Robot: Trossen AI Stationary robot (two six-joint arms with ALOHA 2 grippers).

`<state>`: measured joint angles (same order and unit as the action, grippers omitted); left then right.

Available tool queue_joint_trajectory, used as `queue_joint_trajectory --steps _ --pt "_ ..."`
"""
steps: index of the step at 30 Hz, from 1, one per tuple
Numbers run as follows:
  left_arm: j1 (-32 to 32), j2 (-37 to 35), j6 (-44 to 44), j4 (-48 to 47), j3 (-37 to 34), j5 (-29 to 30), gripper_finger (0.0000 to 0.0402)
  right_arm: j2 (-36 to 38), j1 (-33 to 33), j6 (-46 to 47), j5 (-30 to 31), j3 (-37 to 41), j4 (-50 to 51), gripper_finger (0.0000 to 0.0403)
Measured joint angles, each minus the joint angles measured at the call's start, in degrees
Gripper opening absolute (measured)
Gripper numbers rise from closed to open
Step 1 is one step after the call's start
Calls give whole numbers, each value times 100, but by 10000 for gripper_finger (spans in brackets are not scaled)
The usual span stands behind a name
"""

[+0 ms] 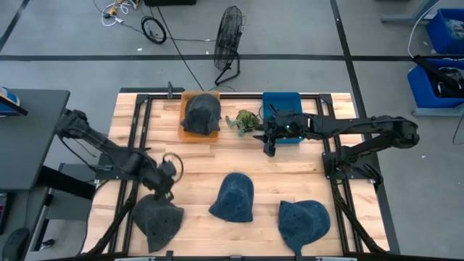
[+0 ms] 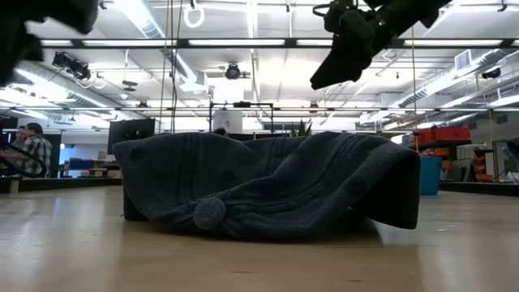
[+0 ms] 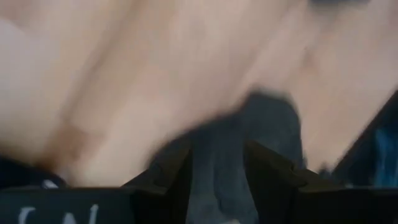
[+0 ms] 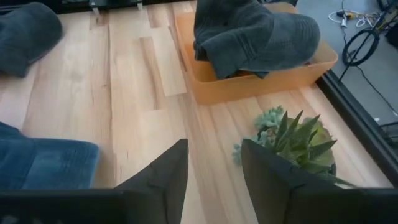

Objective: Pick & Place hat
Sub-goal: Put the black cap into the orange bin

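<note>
My left gripper (image 1: 165, 185) (image 3: 217, 158) is at the table's near left, part open above a dark grey hat (image 1: 156, 217) (image 3: 273, 124). A blue-grey hat (image 1: 233, 197) (image 2: 268, 182) lies flat at the near middle, and another blue hat (image 1: 304, 221) lies at the near right. An orange tray (image 1: 185, 129) (image 4: 249, 84) at the far edge holds one more dark grey hat (image 1: 201, 112) (image 4: 249, 31). My right gripper (image 1: 269, 148) (image 4: 214, 152) (image 2: 336, 69) hovers open above the table, in front of the blue bin (image 1: 283, 101), holding nothing. My left gripper moves over the dark grey hat with nothing between its two fingers (image 3: 168, 174), at the hat's far edge (image 1: 161, 196), coming from above and from the left. The cloth (image 3: 217, 180) lies below the fingers, and the hat's body spreads out toward the near edge. It rests on the table.
A small green succulent (image 1: 246, 121) (image 4: 292, 140) stands between the orange tray and the blue bin, close to my right gripper. Black frame rails (image 1: 138, 116) border the table. Bare wood (image 1: 217, 156) lies in the middle, between the tray and the near hats.
</note>
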<state>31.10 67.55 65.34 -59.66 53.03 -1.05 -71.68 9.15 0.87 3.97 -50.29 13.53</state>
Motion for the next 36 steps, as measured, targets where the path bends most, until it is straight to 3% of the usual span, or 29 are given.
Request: queue_joint_trajectory --steps 2,4,12,24,27,32,36 --pt "71 250 2 127 -77 -669 145 0 0 108 0 34 -15 155" --pt "133 467 2 227 -160 -979 144 0 0 201 -2 34 -23 155" --pt "426 975 18 1313 -344 -1041 144 0 0 315 2 34 -71 155" --pt "766 1313 87 1915 -982 -1246 140 0 0 329 3 34 -27 155" --pt "736 1320 -303 2124 -1020 -1197 118 0 0 325 3 34 -32 155" --pt "709 1308 -1246 2258 -1020 -1200 18 0 0 320 5 34 -30 155" --pt "572 1152 -1718 1957 -864 -1211 7 -2 2 288 7 34 -30 155"
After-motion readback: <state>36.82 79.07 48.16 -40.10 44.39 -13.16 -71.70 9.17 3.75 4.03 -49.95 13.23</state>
